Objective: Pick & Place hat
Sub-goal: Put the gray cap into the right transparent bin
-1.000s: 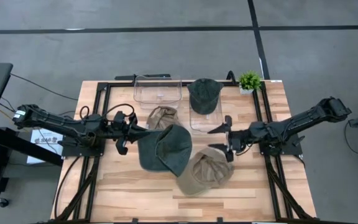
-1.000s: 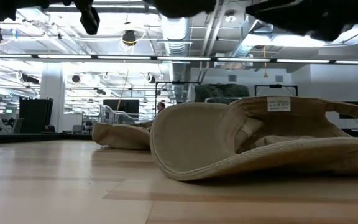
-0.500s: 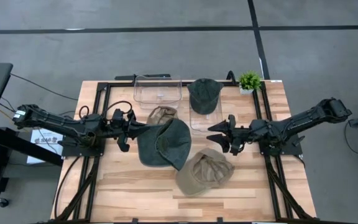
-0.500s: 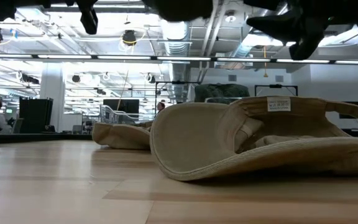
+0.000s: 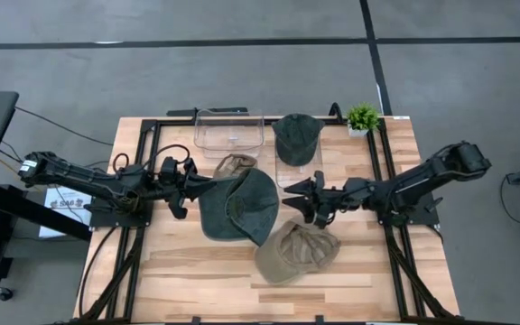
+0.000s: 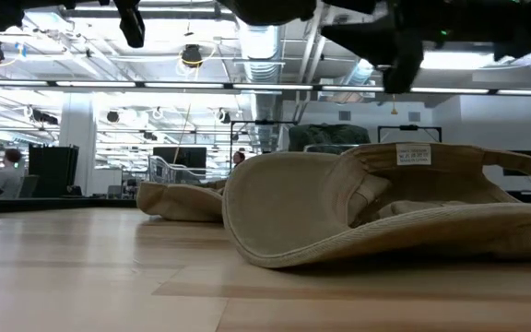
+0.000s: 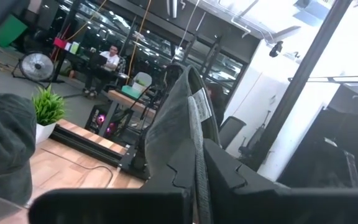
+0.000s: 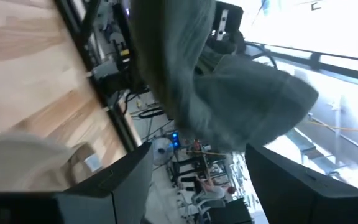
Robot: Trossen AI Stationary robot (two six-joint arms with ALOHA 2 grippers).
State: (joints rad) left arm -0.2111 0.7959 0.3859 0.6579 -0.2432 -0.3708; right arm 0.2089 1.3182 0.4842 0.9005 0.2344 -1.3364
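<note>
My left gripper point(image 5: 194, 187) is shut on a dark green hat point(image 5: 238, 206), which is held above the table's middle. My right gripper point(image 5: 298, 197) is open and hovers just right of that hat, its fingers pointing at the hat point(image 8: 197, 74) without touching it. An upturned tan hat point(image 5: 298, 250) rests on its crown on the table, large in the low view point(image 6: 385, 207). A second tan hat point(image 5: 236, 165) lies farther back. Another dark green hat point(image 5: 297, 137) sits on a clear container. My left gripper pinches the dark green hat's brim edge point(image 7: 194, 118) between its two fingers. It comes level from the table's left. The hat is lifted clear of the table and spreads out to the right of the fingers point(image 7: 229, 174).
An empty clear container point(image 5: 229, 131) stands at the far edge beside the one holding the dark green hat. A small potted plant point(image 5: 362, 117) sits at the far right corner. Black frame rails point(image 5: 148, 181) run along both sides. Bare wood lies along the near edge.
My right gripper has moved from above the upturned tan hat toward the table's left, up to the held dark green hat, and stayed open. The left gripper has carried the dark green hat slightly toward the far edge. The tan hat has stayed in place.
</note>
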